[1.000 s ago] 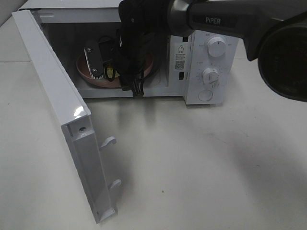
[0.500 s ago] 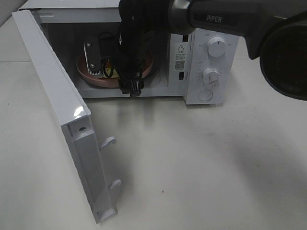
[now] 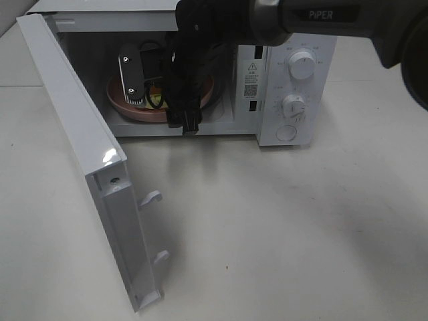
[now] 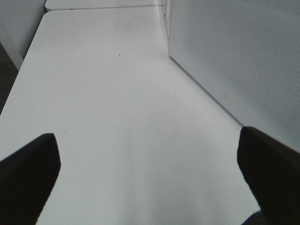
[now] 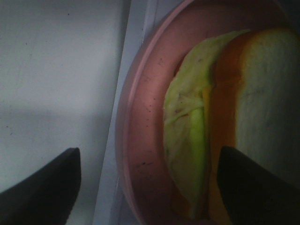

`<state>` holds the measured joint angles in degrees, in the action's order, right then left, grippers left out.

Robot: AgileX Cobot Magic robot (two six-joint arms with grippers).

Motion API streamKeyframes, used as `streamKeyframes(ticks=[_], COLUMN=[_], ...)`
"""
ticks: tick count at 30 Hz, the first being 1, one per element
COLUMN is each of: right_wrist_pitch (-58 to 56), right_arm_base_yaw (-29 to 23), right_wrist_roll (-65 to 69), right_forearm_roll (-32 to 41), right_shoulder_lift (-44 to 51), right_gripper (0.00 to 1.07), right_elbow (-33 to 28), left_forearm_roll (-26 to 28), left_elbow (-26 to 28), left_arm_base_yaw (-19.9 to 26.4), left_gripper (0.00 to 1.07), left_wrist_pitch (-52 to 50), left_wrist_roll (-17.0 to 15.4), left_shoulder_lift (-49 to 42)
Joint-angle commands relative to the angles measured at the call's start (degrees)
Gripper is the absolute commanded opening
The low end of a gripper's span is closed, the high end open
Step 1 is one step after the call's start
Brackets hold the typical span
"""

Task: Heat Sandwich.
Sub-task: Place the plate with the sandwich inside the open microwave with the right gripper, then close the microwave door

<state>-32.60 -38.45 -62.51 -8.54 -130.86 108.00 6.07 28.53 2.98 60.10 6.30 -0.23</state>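
Microwave (image 3: 287,87) sits on the white table (image 3: 281,227), door (image 3: 73,154) swung fully open toward the left of the high view. Pink plate (image 3: 124,107) is inside the cavity. Sandwich (image 3: 155,100) lies on that plate, mostly hidden behind the arm in the high view. The right wrist view shows it clearly: pale bread, an orange layer and a green-yellow leaf, lying inside the plate rim.

Right arm (image 3: 314,17) reaches into the cavity from the upper right. Right gripper (image 3: 150,83) hangs over the plate, jaws spread wide. In the wrist view the near plate rim sits between the two dark fingers (image 5: 47,187), nothing pinched. Cannot tell whether the far finger touches the bread.

Left gripper (image 4: 149,171) is not visible in the high view. Its own wrist view shows jaws spread wide and empty over bare table, with a white perforated panel (image 4: 234,56) just beside it.

Two knobs (image 3: 302,65) and a round button (image 3: 286,132) sit on the front panel.
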Motion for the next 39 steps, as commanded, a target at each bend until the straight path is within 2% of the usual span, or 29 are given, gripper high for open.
streamKeyframes(ticks=[1, 18, 39], right_wrist_pitch=[2.52, 10.71, 11.63], right_arm_base_yaw=[0.29, 0.23, 0.11], right_wrist_roll=[0.34, 1.83, 11.29], right_forearm_roll=[-0.06, -0.06, -0.06], right_shoulder_lift=[2.58, 13.29, 29.28], right_gripper=[0.76, 0.76, 0.76], right_elbow=[-3.38, -21.66, -38.04], left_forearm_roll=[0.23, 0.23, 0.23], left_elbow=[-0.23, -0.23, -0.23], left_arm_base_yaw=[0.06, 0.06, 0.06], left_gripper=[0.98, 0.98, 0.98], left_wrist_pitch=[-0.69, -0.69, -0.69], left_wrist_roll=[-0.17, -0.17, -0.17], left_shoulder_lift=[-1.66, -1.66, -1.66])
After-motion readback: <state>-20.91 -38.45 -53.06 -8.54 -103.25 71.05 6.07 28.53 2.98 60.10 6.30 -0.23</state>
